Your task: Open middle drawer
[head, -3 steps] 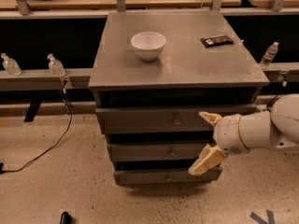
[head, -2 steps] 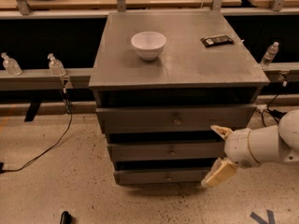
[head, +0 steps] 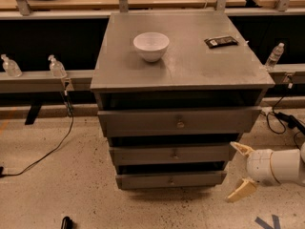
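The grey cabinet (head: 181, 66) stands in the centre with three drawer fronts. The middle drawer (head: 143, 155) is a long flat dull-grey front with a small round metal knob (head: 175, 153) at its centre. It sits between the top drawer (head: 138, 121) and the bottom drawer (head: 143, 180). My gripper (head: 242, 171) is low at the right, beside the cabinet's lower right corner, apart from the drawers. Its two tan fingers (head: 242, 149) are spread apart and hold nothing.
A white bowl (head: 151, 46) and a dark flat packet (head: 220, 42) lie on the cabinet top. Clear bottles (head: 57, 67) stand on a rail behind at left, and another bottle (head: 274, 56) at right. Cables (head: 43, 156) run over the speckled floor at left and right.
My gripper has moved to the right and down, away from the front of the middle drawer to the cabinet's right side. The drawers have not moved.
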